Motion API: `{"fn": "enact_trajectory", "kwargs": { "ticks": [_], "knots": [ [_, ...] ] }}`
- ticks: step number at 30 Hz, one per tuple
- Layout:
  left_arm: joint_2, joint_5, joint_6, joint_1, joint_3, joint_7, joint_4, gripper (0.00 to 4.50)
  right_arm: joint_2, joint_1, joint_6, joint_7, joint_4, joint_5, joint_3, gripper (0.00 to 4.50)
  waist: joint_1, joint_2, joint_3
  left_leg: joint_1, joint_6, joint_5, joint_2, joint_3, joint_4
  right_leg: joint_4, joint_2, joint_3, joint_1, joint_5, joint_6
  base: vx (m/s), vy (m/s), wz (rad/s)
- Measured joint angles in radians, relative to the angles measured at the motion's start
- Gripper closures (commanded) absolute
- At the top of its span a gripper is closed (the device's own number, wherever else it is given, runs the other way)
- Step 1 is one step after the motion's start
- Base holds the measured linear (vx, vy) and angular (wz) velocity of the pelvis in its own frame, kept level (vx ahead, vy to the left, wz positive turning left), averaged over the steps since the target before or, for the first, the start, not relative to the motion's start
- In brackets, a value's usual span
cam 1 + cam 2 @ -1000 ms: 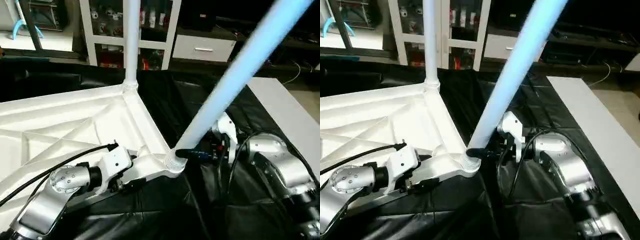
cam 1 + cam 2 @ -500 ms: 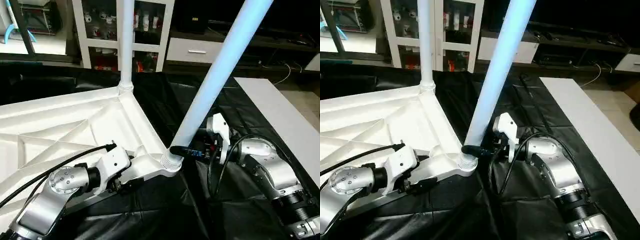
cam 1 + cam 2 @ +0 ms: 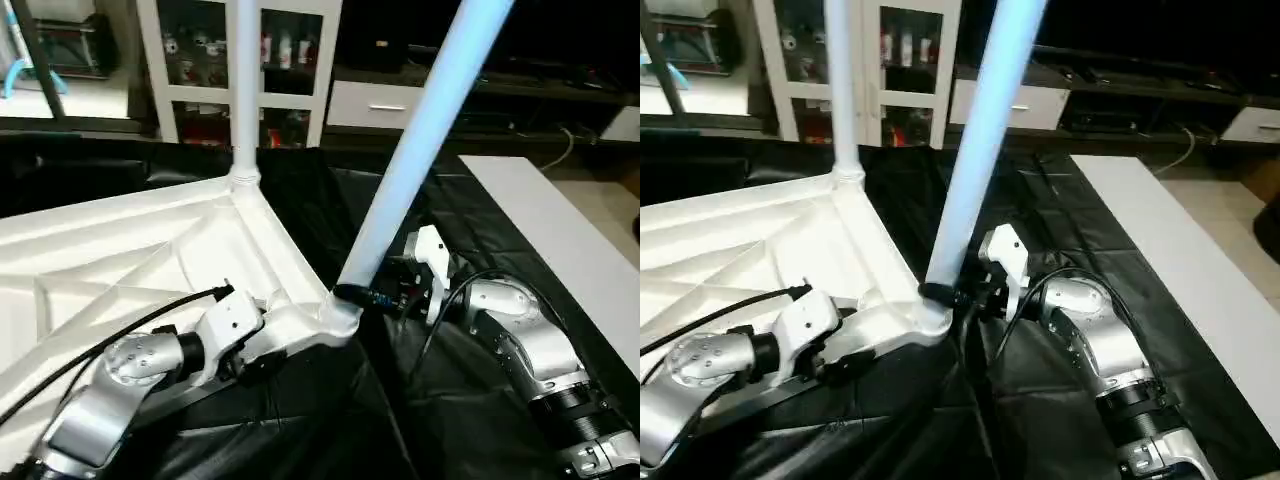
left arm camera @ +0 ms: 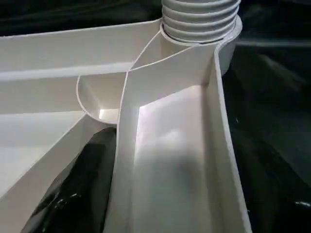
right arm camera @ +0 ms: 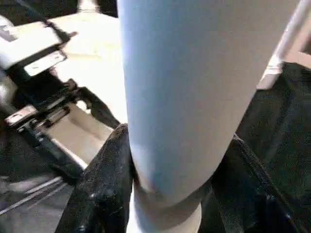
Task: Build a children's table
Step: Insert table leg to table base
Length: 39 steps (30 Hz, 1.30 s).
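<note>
The children's table top (image 3: 120, 260) lies upside down on black cloth, ribs facing up. One white leg (image 3: 243, 90) stands upright in its far corner socket. A second leg (image 3: 420, 140) leans to the right out of the near corner socket (image 3: 335, 318). My right gripper (image 3: 353, 293) is shut on this leg's base, a black finger (image 5: 102, 184) on each side. My left gripper (image 3: 252, 360) is shut on the top's near rim just left of that socket. One of its black fingers (image 4: 80, 184) lies in the hollow beside a rib.
A white flat board (image 3: 560, 240) lies on the right over the black cloth (image 3: 330, 430). Behind stand a white glass-door cabinet (image 3: 295, 60) and a white drawer unit (image 3: 375, 103). My right forearm (image 3: 530, 350) stretches across the cloth at the near right.
The leaning leg has swung more upright with my right gripper still on its base. The head view has shifted. My left gripper keeps its hold on the rim.
</note>
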Motion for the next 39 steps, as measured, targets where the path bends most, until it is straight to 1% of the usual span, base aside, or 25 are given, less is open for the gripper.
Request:
{"fn": "enact_trajectory", "kwargs": {
  "ticks": [4,6,7,8,9,11,13,14,15,16,17,18,19,20,21,22,23,24,25,27,29,31,34,37,39],
  "knots": [
    [-0.046,0.021,0.044,-0.039,-0.008,0.041,0.024,1.35,0.042,-0.007,0.0,-0.085,0.03,-0.014,-0.027,2.68,-0.012,0.0,0.002,0.0,0.0,0.0,0.0,-0.004,0.0,-0.002,-0.001,-0.007,0.0,-0.001,0.0,0.0,0.0,0.0],
    [-0.069,0.025,0.061,-0.054,-0.009,0.061,0.036,1.35,0.058,-0.019,0.0,-0.125,0.049,-0.018,-0.03,2.68,-0.019,0.005,0.005,0.0,0.0,0.0,0.0,-0.017,0.0,-0.01,-0.003,-0.022,0.004,-0.003,-0.003,0.0,0.0,0.0],
    [-0.082,0.03,0.075,-0.07,-0.009,0.072,0.049,1.35,0.07,-0.029,0.0,-0.156,0.063,-0.026,-0.032,2.68,-0.022,0.007,0.006,0.0,-0.008,-0.005,0.0,-0.026,-0.003,-0.017,-0.002,-0.032,0.008,-0.006,-0.008,0.0,0.0,0.0],
    [-0.101,0.042,0.093,-0.09,-0.01,0.087,0.065,1.35,0.09,-0.05,0.0,-0.197,0.093,-0.034,-0.034,2.68,-0.03,0.007,0.008,0.001,-0.016,-0.011,0.001,-0.03,-0.007,-0.018,-0.002,-0.041,0.012,-0.019,-0.014,0.0,0.0,0.0],
    [-0.118,0.05,0.11,-0.11,-0.015,0.099,0.08,1.35,0.104,-0.067,0.0,-0.232,0.114,-0.044,-0.035,2.68,-0.032,0.006,0.008,0.003,-0.016,-0.011,0.003,-0.029,-0.015,-0.018,-0.002,-0.045,0.013,-0.028,-0.023,0.0,0.0,0.0],
    [-0.154,0.069,0.148,-0.142,-0.019,0.127,0.102,1.35,0.134,-0.108,0.0,-0.299,0.159,-0.07,-0.034,2.68,-0.034,0.001,0.01,0.008,-0.017,-0.011,0.003,-0.025,-0.031,-0.018,-0.002,-0.046,0.012,-0.037,-0.027,0.0,0.0,0.0],
    [-0.192,0.091,0.186,-0.167,-0.027,0.162,0.117,1.35,0.167,-0.154,-0.003,-0.386,0.222,-0.088,-0.037,2.68,-0.032,-0.006,0.014,0.013,-0.037,-0.028,0.004,-0.028,-0.029,-0.021,-0.004,-0.051,0.013,-0.038,-0.026,-0.004,-0.026,0.02],
    [-0.217,0.101,0.213,-0.186,-0.038,0.186,0.125,1.35,0.189,-0.182,-0.007,-0.448,0.256,-0.112,-0.031,2.68,-0.032,-0.004,0.016,0.011,-0.045,-0.038,0.004,-0.037,-0.023,-0.028,-0.006,-0.061,0.017,-0.039,-0.026,0.0,0.0,0.0],
    [-0.235,0.111,0.23,-0.197,-0.049,0.204,0.129,1.35,0.202,-0.196,-0.015,-0.49,0.278,-0.129,-0.029,2.68,-0.029,0.004,0.021,0.011,-0.045,-0.039,0.008,-0.048,-0.02,-0.038,-0.006,-0.08,0.027,-0.039,-0.026,0.0,0.0,0.0],
    [-0.249,0.117,0.236,-0.199,-0.057,0.216,0.129,1.35,0.209,-0.205,-0.021,-0.519,0.295,-0.143,-0.027,2.68,-0.03,0.011,0.025,0.011,-0.046,-0.039,0.014,-0.054,-0.02,-0.048,-0.006,-0.097,0.038,-0.039,-0.027,0.0,0.0,0.0],
    [-0.264,0.118,0.24,-0.205,-0.072,0.227,0.128,1.35,0.211,-0.21,-0.025,-0.552,0.314,-0.15,-0.028,2.68,-0.021,0.014,0.029,0.004,-0.046,-0.038,0.021,-0.049,-0.027,-0.024,-0.003,-0.104,0.051,-0.059,-0.044,0.0,0.0,0.0],
    [-0.288,0.119,0.253,-0.225,-0.088,0.238,0.137,1.35,0.213,-0.215,-0.029,-0.581,0.336,-0.152,-0.039,2.68,-0.005,0.003,0.031,0.001,-0.046,-0.038,0.023,-0.024,-0.029,0.035,-0.005,-0.095,0.049,-0.073,-0.067,0.004,-0.035,0.34],
    [-0.315,0.121,0.268,-0.241,-0.098,0.246,0.144,1.35,0.219,-0.226,-0.034,-0.621,0.37,-0.156,-0.054,2.68,0.015,-0.022,0.029,0.007,-0.046,-0.038,0.022,0.017,-0.034,0.064,-0.009,-0.066,0.044,-0.089,-0.081,0.088,-0.127,0.48],
    [-0.345,0.131,0.273,-0.248,-0.105,0.256,0.146,1.35,0.223,-0.251,-0.039,-0.675,0.414,-0.174,-0.073,2.68,0.032,-0.053,0.026,0.004,-0.048,-0.046,0.019,0.038,-0.007,0.075,-0.016,-0.028,0.036,-0.08,-0.035,0.088,-0.127,0.48],
    [-0.356,0.135,0.274,-0.248,-0.11,0.262,0.147,1.35,0.226,-0.255,-0.039,-0.69,0.433,-0.177,-0.076,2.68,0.045,-0.039,0.028,0.007,-0.043,-0.054,0.021,0.018,0.014,0.079,-0.016,-0.024,0.029,-0.077,-0.03,0.16,-0.107,0.11],
    [-0.364,0.137,0.279,-0.247,-0.111,0.276,0.147,1.35,0.237,-0.259,-0.055,-0.717,0.444,-0.18,-0.083,2.68,0.049,-0.025,0.024,0.025,-0.047,-0.053,0.022,-0.047,0.034,0.08,-0.006,-0.028,0.031,-0.076,-0.029,0.097,-0.003,-0.13],
    [-0.37,0.136,0.281,-0.254,-0.114,0.284,0.149,1.35,0.243,-0.259,-0.075,-0.737,0.453,-0.179,-0.101,2.68,0.04,-0.01,0.018,0.029,-0.07,-0.043,0.025,-0.052,0.027,0.074,0.001,-0.027,0.028,-0.071,-0.03,0.097,-0.003,-0.13],
    [-0.37,0.137,0.28,-0.259,-0.114,0.29,0.149,1.35,0.248,-0.263,-0.088,-0.75,0.458,-0.179,-0.106,2.68,0.028,-0.013,0.016,0.026,-0.073,-0.038,0.026,-0.047,0.021,0.066,0.007,-0.017,0.026,-0.058,-0.035,0.058,0.015,0.1],
    [-0.367,0.137,0.28,-0.263,-0.114,0.291,0.149,1.35,0.252,-0.266,-0.097,-0.759,0.464,-0.179,-0.106,2.68,0.023,-0.016,0.017,0.023,-0.073,-0.038,0.029,-0.044,0.02,0.062,0.012,-0.012,0.026,-0.047,-0.04,0.044,0.001,0.18],
    [-0.358,0.136,0.275,-0.264,-0.114,0.291,0.146,1.35,0.258,-0.266,-0.114,-0.765,0.47,-0.179,-0.107,2.68,0.018,-0.017,0.015,0.022,-0.072,-0.039,0.037,-0.042,0.019,0.054,0.018,-0.014,0.03,-0.046,-0.039,0.048,-0.005,0.11],
    [-0.345,0.135,0.264,-0.265,-0.114,0.291,0.141,1.35,0.265,-0.265,-0.141,-0.762,0.471,-0.172,-0.118,2.68,0.017,-0.02,0.014,0.016,-0.077,-0.036,0.04,-0.041,0.016,0.054,0.022,-0.016,0.03,-0.043,-0.034,0.067,-0.025,-0.01],
    [-0.336,0.135,0.254,-0.264,-0.114,0.287,0.136,1.35,0.271,-0.261,-0.161,-0.751,0.475,-0.167,-0.129,2.68,0.017,-0.019,0.014,0.015,-0.078,-0.036,0.046,-0.041,0.016,0.053,0.029,-0.016,0.03,-0.04,-0.031,0.0,0.0,0.0],
    [-0.304,0.135,0.186,-0.241,-0.114,0.277,0.133,1.35,0.285,-0.232,-0.204,-0.709,0.456,-0.138,-0.158,2.68,0.017,-0.02,0.014,0.016,-0.084,-0.033,0.054,-0.04,0.01,0.053,0.034,-0.02,0.03,-0.042,-0.037,0.0,0.0,0.0],
    [-0.231,0.128,0.092,-0.215,-0.116,0.231,0.116,1.35,0.289,-0.156,-0.225,-0.63,0.344,-0.053,-0.19,2.68,0.019,-0.017,0.014,0.021,-0.088,-0.03,0.055,-0.039,0.001,0.053,0.036,-0.021,0.031,-0.044,-0.041,0.0,0.0,0.0],
    [-0.188,0.126,0.017,-0.2,-0.114,0.203,0.113,1.35,0.287,-0.12,-0.216,-0.583,0.285,-0.009,-0.2,2.68,0.016,-0.007,0.017,0.021,-0.089,-0.03,0.056,-0.039,0.001,0.054,0.036,-0.019,0.029,-0.044,-0.041,0.0,0.0,0.0]
  ]
}}
